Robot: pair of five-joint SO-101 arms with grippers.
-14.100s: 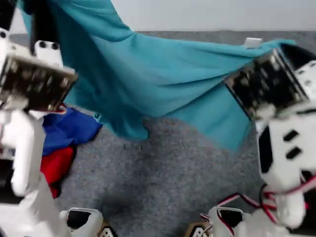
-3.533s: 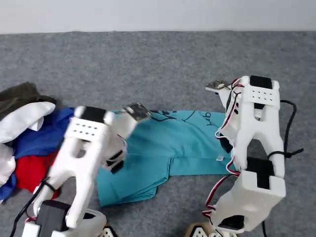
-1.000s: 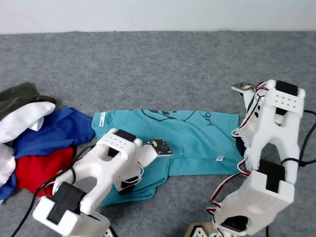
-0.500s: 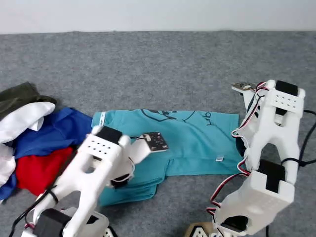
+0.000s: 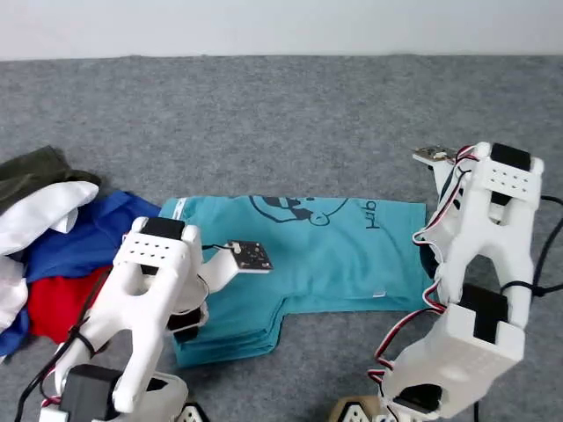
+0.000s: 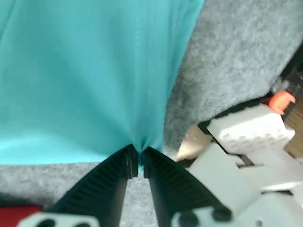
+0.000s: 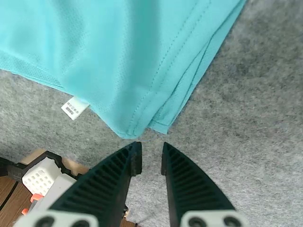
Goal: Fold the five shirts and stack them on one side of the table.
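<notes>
Teal shirt lies flat at centre of the grey table cover, long axis running 9 to 3 o'clock, dark print along its 12 o'clock edge, stacked folded layers at its 7 o'clock corner. Left gripper: fingers closed together on the shirt's edge, cloth bunched into a crease at the pinch. Right gripper: fingers slightly apart, nothing between them, over bare cover just off the shirt's corner at the 3 o'clock end; white tag nearby on the hem. At 9 o'clock, touching the teal shirt: heap of olive shirt, white shirt, blue shirt, red shirt, unfolded.
</notes>
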